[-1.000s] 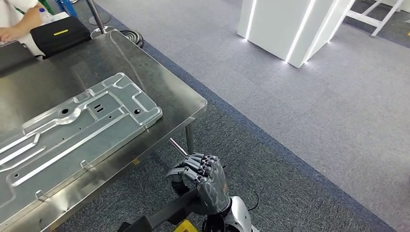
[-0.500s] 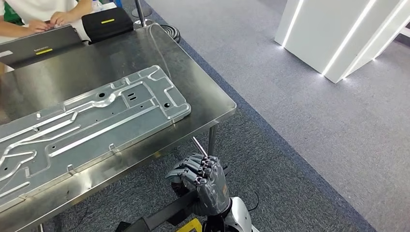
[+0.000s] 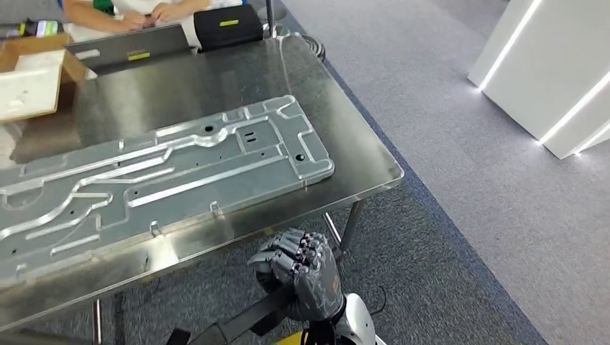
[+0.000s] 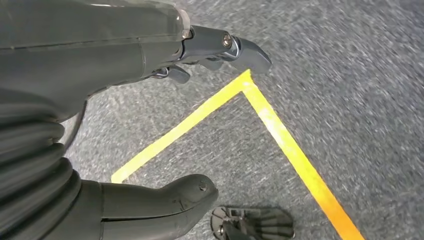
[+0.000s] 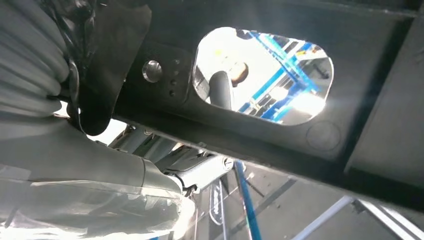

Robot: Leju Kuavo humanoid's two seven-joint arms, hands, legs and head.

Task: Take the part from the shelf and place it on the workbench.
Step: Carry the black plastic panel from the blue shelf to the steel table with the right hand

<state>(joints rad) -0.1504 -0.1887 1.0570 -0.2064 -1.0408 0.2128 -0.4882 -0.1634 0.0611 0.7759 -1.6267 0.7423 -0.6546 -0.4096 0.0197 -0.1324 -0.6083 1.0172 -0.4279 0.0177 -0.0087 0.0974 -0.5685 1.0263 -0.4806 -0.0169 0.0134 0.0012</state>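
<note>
Steel workbench [image 3: 360,154] beyond right hand [image 3: 298,269] gripping dark part [image 3: 244,320], long axis toward lower left

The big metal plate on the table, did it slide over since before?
No. The metal plate sits just as close to the steel table's corner. The whole picture shifted because the camera turned, so plate and table moved together.

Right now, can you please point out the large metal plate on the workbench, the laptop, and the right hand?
Large metal plate [image 3: 216,165], head view, on its middle ribbed area.
Laptop [image 3: 133,48], head view, on its lid.
Right hand [image 3: 298,269], head view, on its knuckles.
</note>
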